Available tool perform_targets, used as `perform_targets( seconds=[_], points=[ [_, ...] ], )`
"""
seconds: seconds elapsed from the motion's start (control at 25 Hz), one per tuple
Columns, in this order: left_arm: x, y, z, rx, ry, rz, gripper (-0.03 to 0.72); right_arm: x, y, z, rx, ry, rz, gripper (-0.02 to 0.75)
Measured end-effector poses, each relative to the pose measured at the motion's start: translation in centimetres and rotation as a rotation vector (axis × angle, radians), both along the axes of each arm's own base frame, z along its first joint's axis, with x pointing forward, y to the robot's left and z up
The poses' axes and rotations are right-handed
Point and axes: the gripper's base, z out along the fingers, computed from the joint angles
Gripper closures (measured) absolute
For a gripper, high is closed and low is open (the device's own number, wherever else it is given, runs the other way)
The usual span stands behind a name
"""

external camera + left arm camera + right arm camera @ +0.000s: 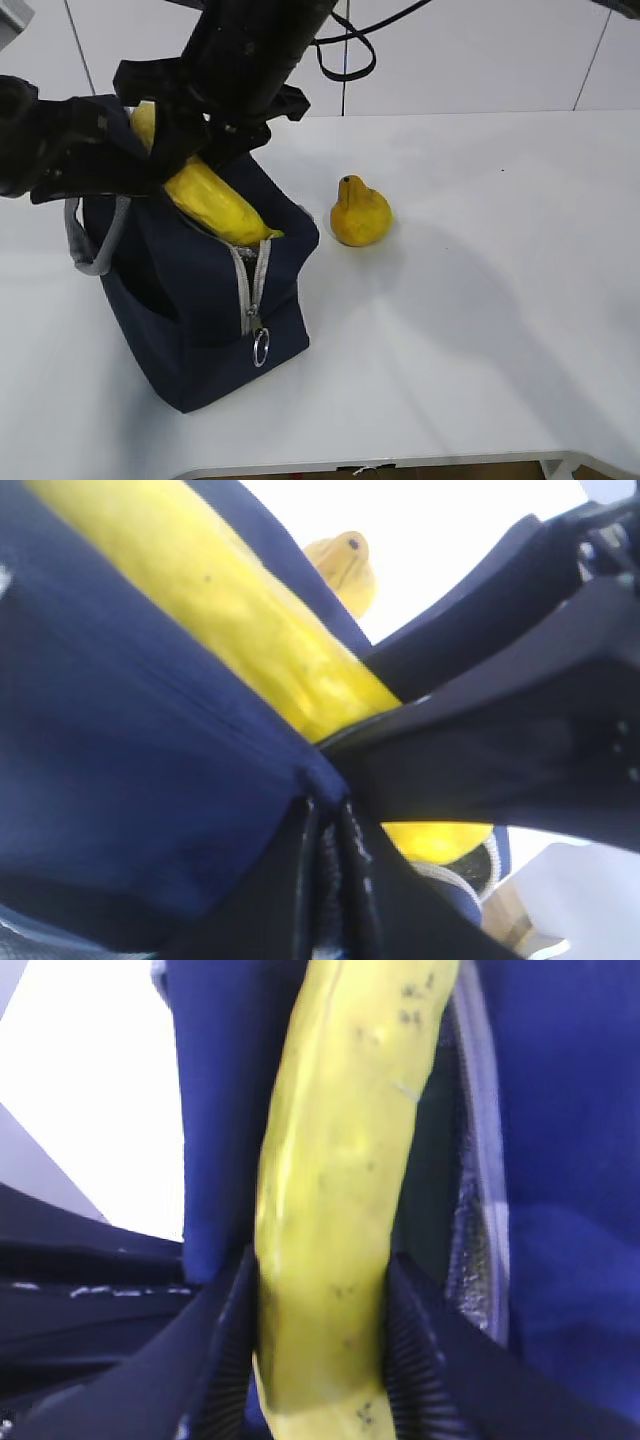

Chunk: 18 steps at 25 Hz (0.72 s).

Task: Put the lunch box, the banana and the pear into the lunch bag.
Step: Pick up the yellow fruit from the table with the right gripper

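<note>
The right gripper [320, 1360] clamps the banana [205, 190] over the lunch bag [210, 330]. The left gripper [325, 825] pinches the bag's rim. Tilt the banana steeper so its tip clears the zipper [250, 285].

Close to the camera, the left gripper [325, 825] is pinched closed on the navy fabric of the lunch bag [130, 780], the banana [250, 630] crosses diagonally behind it, and the pear [345, 570] sits farther away.
</note>
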Motion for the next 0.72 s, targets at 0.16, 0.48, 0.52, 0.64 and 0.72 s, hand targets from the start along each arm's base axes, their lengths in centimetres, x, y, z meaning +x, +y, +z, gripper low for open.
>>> perform_targets(
  seconds=[0.16,0.48,0.52,0.64,0.72],
  points=[
    [0.1,0.1,-0.2,0.019,-0.005,0.000,0.688,0.1,0.8,-0.8,-0.006,-0.009,0.020,0.428],
    [0.0,0.2,-0.4,0.041,-0.002,-0.014,0.688,-0.1,2.1,-2.7,-0.053,-0.038,0.080,0.428],
    [0.0,0.2,-0.4,0.041,-0.002,-0.014,0.688,-0.1,2.1,-2.7,-0.053,-0.041,0.085,0.428],
    [0.0,0.2,-0.5,0.056,-0.006,-0.021,0.688,-0.1,2.2,-2.7,-0.053,-0.051,0.098,0.428],
    [0.0,0.3,-0.6,0.078,-0.011,-0.031,0.688,-0.1,2.2,-2.7,-0.054,-0.056,0.106,0.428]
  ],
)
